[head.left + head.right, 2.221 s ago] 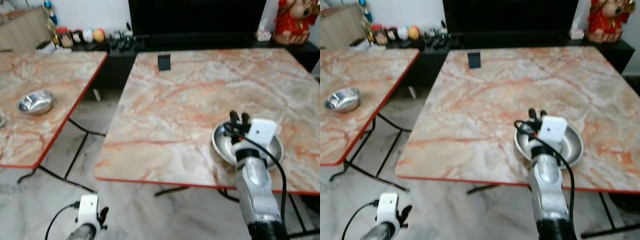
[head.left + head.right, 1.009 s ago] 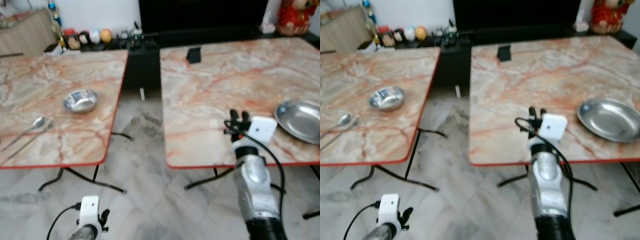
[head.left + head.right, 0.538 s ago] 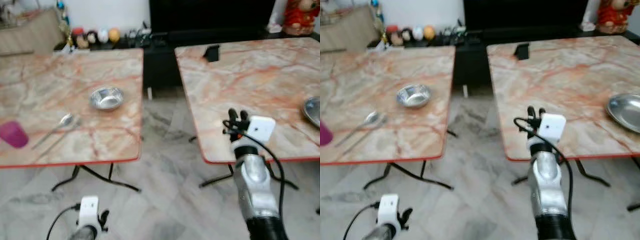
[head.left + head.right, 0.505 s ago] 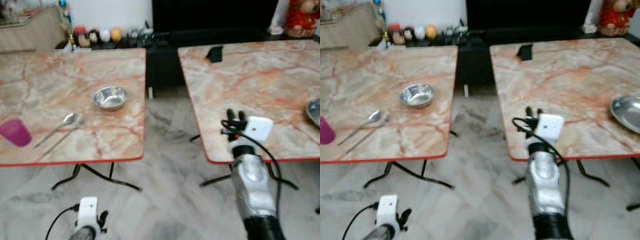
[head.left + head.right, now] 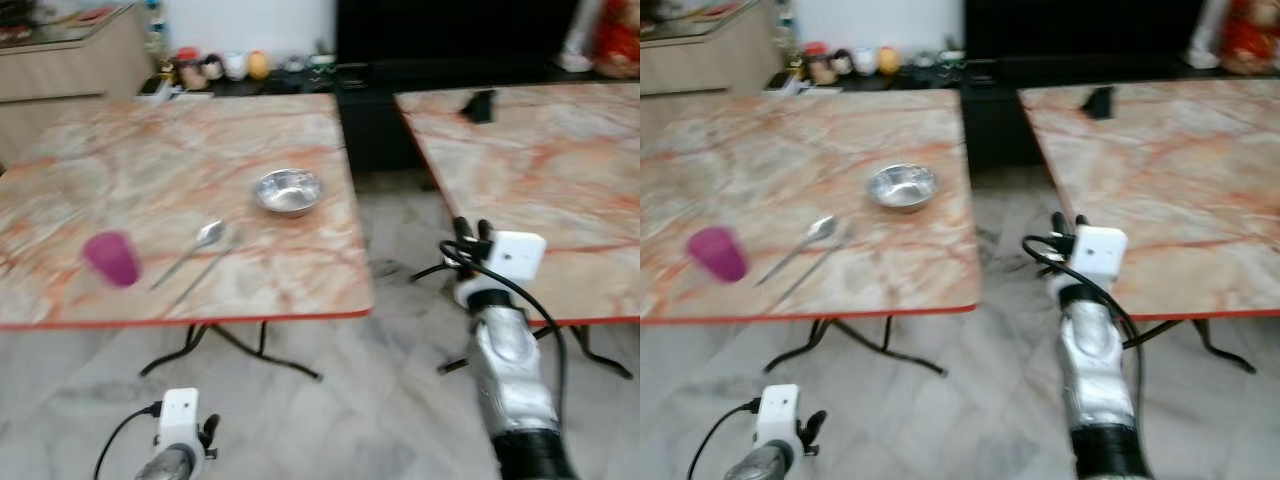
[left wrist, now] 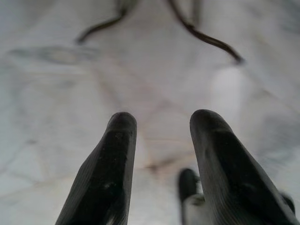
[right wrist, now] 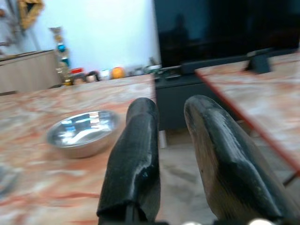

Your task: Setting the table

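A steel bowl (image 5: pixel 288 190) sits on the left marble table (image 5: pixel 80 160), near its right edge. A spoon (image 5: pixel 190 252) and a thin utensil (image 5: pixel 205 268) lie in front of it. A pink cup (image 5: pixel 112 258) stands further left. My right gripper (image 5: pixel 470 232) is raised over the gap between the two tables. It is open and empty, and the bowl (image 7: pixel 82 133) lies ahead of it (image 7: pixel 171 105). My left gripper (image 6: pixel 164 119) hangs low over the floor, open, holding nothing.
A second marble table (image 5: pixel 560 180) stands to the right with a small black object (image 5: pixel 480 105) on it. A dark low cabinet with trinkets (image 5: pixel 215 70) runs along the back wall. Black table legs (image 5: pixel 230 350) cross the tiled floor.
The whole view has swung left: the steel plate on the right table has passed out of frame, and the left table's spoon and pink cup have come in. Both arms keep their pose.
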Tool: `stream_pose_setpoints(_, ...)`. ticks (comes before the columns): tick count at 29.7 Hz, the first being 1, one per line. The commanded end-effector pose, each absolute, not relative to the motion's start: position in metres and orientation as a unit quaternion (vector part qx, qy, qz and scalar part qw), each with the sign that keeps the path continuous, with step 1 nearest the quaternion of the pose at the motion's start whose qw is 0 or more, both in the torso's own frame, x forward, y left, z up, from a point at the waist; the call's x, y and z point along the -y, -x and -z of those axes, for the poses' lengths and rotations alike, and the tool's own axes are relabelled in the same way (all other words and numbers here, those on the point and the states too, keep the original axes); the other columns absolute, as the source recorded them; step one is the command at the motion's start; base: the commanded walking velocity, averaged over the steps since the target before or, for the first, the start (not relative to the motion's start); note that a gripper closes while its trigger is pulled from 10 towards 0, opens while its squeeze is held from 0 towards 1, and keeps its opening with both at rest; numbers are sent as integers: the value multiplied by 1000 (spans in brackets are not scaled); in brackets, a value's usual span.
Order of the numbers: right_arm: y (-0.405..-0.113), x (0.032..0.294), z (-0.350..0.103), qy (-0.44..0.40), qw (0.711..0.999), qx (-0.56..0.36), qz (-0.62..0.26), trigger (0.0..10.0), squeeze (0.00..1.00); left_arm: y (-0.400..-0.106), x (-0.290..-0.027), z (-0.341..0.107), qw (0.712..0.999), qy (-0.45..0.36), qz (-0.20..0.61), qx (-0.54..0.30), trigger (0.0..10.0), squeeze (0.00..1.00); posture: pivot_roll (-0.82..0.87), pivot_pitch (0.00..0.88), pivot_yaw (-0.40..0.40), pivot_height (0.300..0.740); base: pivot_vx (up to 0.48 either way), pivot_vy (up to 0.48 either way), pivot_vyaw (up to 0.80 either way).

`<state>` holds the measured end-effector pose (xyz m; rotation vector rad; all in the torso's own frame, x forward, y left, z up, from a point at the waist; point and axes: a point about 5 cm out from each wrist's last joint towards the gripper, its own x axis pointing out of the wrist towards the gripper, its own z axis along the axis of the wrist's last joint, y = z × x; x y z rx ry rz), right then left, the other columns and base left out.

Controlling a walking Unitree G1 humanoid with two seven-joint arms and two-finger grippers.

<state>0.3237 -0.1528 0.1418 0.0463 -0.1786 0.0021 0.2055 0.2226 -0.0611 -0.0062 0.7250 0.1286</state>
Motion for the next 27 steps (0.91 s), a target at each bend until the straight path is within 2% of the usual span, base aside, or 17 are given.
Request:
stream_pose_setpoints(1,-323,165,-140,-19,996,87,16,10000,0,-205,-218,63,931,7,-58,-361,10000,0,-115,0,70,740,0,409,0)
stream_pose_setpoints(27,-330,169,-152,-11,995,97,5,10000,0,-204,-215,64,931,25,-71,-358,10000,0,-127,0,41,740,0,16,0)
